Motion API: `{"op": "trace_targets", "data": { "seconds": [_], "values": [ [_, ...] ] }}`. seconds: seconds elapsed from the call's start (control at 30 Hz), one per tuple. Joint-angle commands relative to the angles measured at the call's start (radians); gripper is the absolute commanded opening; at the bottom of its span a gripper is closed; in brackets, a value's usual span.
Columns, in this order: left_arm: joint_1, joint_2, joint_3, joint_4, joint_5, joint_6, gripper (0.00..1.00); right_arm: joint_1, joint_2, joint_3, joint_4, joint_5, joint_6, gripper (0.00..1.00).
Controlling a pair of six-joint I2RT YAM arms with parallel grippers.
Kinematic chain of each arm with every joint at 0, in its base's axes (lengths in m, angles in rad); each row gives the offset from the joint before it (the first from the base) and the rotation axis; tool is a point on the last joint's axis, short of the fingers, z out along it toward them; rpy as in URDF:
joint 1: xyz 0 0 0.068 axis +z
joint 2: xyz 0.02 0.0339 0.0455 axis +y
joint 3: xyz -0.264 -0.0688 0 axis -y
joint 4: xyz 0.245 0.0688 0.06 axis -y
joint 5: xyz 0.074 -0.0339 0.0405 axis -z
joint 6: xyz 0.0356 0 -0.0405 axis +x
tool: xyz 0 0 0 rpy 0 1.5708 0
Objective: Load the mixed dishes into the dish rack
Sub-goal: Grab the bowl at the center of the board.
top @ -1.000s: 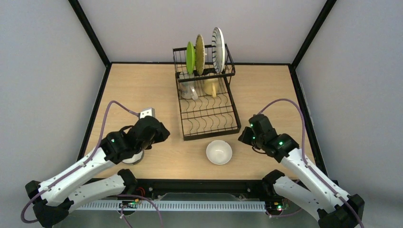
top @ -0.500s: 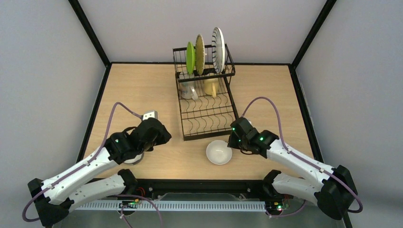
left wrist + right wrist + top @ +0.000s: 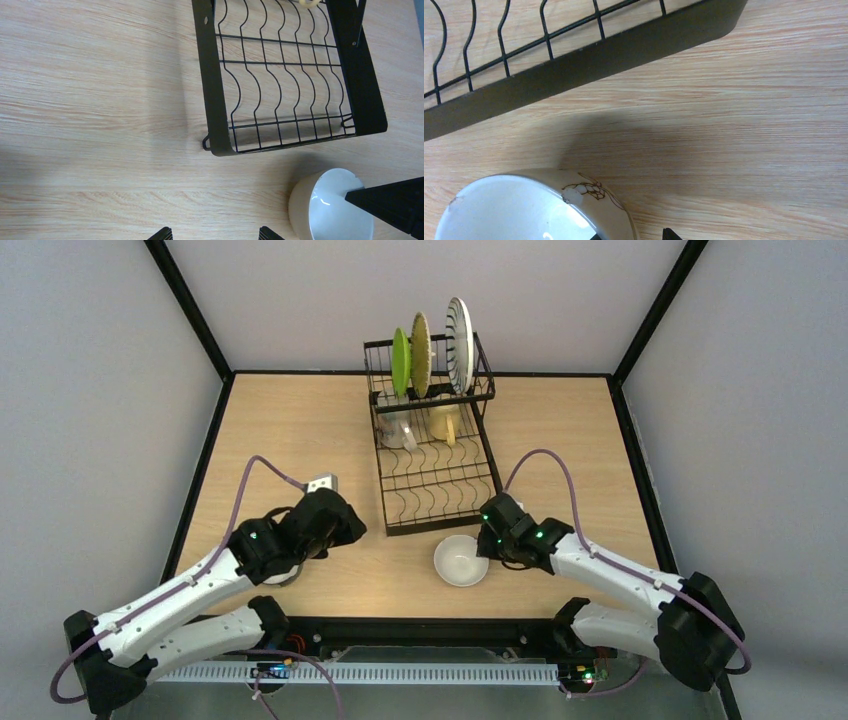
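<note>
Top external: right hand [image 3: 487,543] stretched low over bowl [image 3: 458,563] rim.

The wooden table [image 3: 290,430] bears the dish rack [image 3: 440,490] and a white bowl [image 3: 460,562].

Surface [image 3: 300,430]: light wood, grain running lengthwise, matte, bare along its left and right edges. Soft grey shadows lie on it toward the near edge. Thin black edging [image 3: 290,372] borders the far edge and both sides. Black uprights [image 3: 190,308] rise from the two far corners and lean outward. Pale grey panels [image 3: 300,300] close off the far, left and right sides. A black rail [image 3: 420,625] runs along the near edge, with a white slotted strip [image 3: 420,673] just below it.
</note>
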Motion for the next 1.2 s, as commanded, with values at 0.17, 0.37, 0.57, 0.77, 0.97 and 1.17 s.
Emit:
{"op": "trace_targets", "data": {
  "seconds": [0.17, 0.37, 0.57, 0.77, 0.97, 1.17],
  "values": [
    [-0.007, 0.019, -0.035, 0.042, 0.011, 0.000, 0.99, 0.005, 0.056, -0.037, 0.085, -0.011, 0.008, 0.23],
    [-0.007, 0.033, -0.033, 0.055, 0.020, 0.001, 0.99, 0.006, 0.030, -0.036, 0.063, -0.007, 0.007, 0.00],
    [-0.018, 0.052, -0.016, 0.064, 0.031, -0.004, 0.99, 0.006, -0.064, -0.021, 0.026, -0.034, 0.006, 0.00],
    [-0.030, 0.058, 0.014, 0.074, 0.062, -0.019, 0.99, 0.005, -0.169, 0.031, 0.000, -0.122, -0.001, 0.00],
    [-0.030, 0.037, 0.036, 0.132, 0.122, -0.053, 0.99, 0.005, -0.208, 0.151, 0.026, -0.256, -0.009, 0.00],
    [-0.030, 0.036, 0.067, 0.213, 0.168, -0.086, 0.99, 0.005, -0.215, 0.237, 0.128, -0.349, 0.052, 0.00]
  ]
}}
